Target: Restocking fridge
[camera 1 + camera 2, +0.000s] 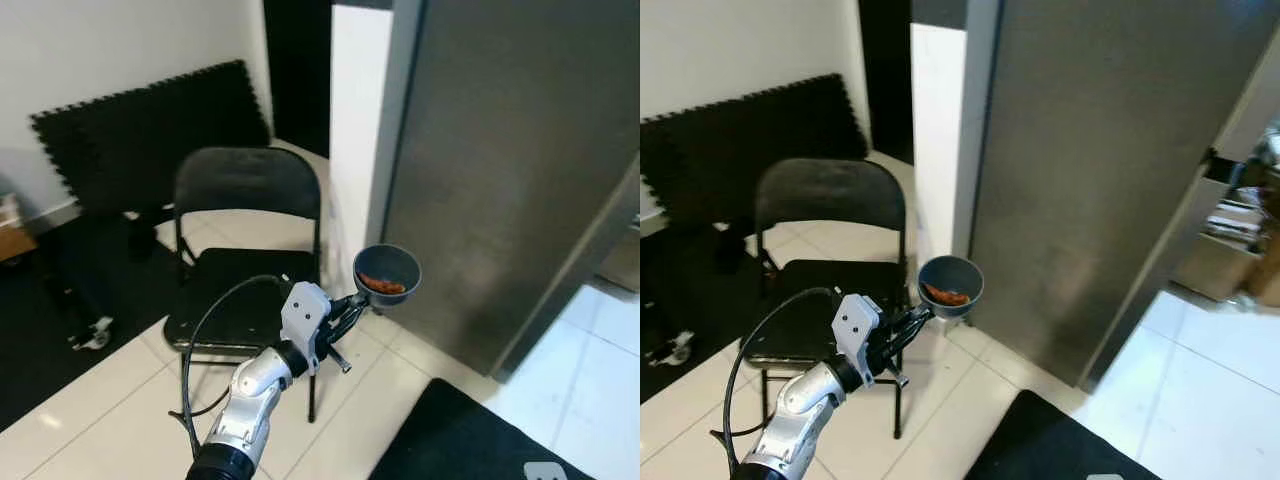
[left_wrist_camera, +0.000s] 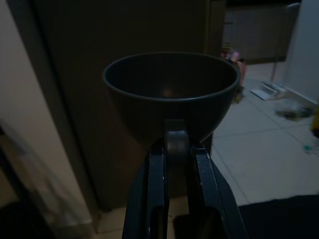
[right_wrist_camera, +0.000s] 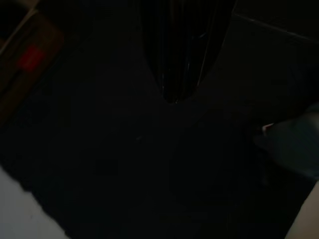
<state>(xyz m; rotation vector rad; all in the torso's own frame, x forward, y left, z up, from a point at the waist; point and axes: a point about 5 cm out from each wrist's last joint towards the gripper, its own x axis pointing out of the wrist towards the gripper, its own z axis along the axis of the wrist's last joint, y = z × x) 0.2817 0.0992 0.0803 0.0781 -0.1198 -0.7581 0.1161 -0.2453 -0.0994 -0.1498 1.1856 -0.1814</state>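
- The left tool (image 1: 352,303) is clamping a dark bowl (image 1: 388,276) below the rim, carrying it in the air beside the closed grey fridge (image 1: 500,150).
- The bowl is sitting upright, mouth facing up, reddish food (image 1: 382,284) inside.
- Likely next: opening the fridge door, since the bowl cannot go in yet.
- I cannot tell the right tool's state.

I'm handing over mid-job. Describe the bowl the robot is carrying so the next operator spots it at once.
Start at the tall dark grey fridge on the right, with the black folding chair beside it. Between them, held off the floor by the left end effector gripping it below the rim, is the bowl: small, round and dark blue-grey, with an orange-brown piece of food inside.
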